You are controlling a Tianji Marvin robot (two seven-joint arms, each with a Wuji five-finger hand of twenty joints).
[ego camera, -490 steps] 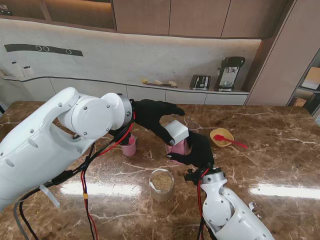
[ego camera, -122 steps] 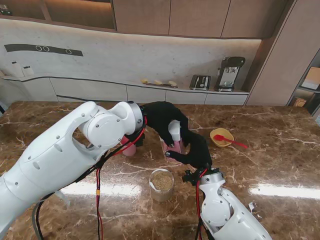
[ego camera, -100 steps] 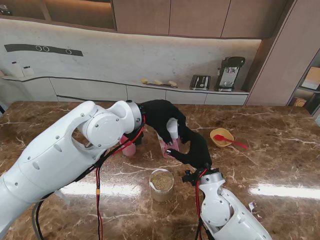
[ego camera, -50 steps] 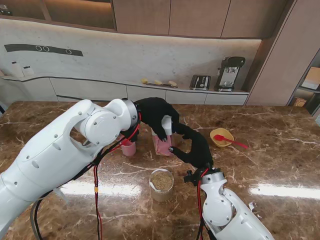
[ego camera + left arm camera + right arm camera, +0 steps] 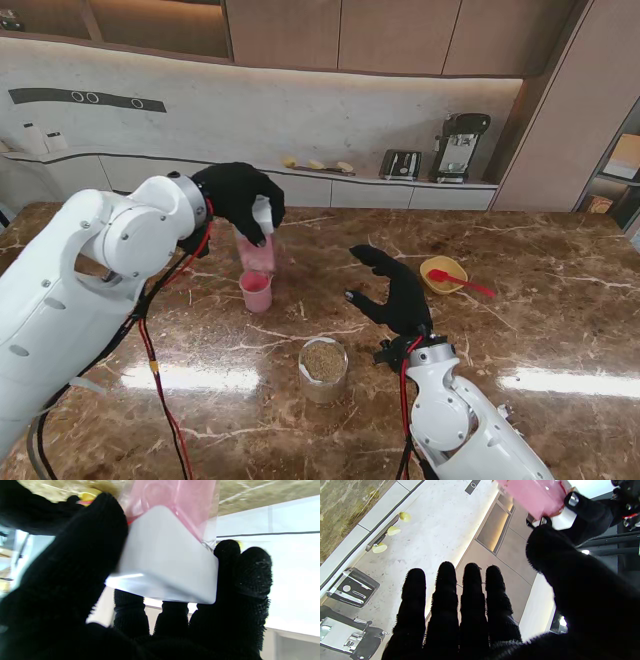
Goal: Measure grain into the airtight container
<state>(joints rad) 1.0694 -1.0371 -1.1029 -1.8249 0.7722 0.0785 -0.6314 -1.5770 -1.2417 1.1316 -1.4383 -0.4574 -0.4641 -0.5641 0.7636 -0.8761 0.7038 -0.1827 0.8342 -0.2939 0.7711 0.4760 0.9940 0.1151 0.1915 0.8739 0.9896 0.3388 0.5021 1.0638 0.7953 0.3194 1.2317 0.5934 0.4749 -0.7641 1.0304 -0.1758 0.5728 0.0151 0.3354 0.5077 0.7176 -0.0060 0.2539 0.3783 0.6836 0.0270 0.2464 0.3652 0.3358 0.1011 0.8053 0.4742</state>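
Note:
My left hand point(image 5: 235, 195) is shut on a pink see-through container point(image 5: 258, 252) with a white lid point(image 5: 262, 212), holding it up in the air over a small pink cup point(image 5: 256, 292) that stands on the table. In the left wrist view the white lid point(image 5: 165, 562) sits between thumb and fingers, with the pink body point(image 5: 175, 502) beyond it. A glass jar of grain point(image 5: 324, 368) stands nearer to me, between the arms. My right hand point(image 5: 395, 290) hovers open to the jar's right, fingers point(image 5: 470, 600) spread, holding nothing.
A yellow bowl point(image 5: 443, 272) with a red spoon point(image 5: 465, 283) sits on the marble table to the right of my right hand. A toaster point(image 5: 400, 163) and a coffee machine point(image 5: 458, 147) stand on the back counter.
The left hand has carried the lidded pink container left, away from the right hand, to above the pink cup. The right hand has let go and stayed open in place.

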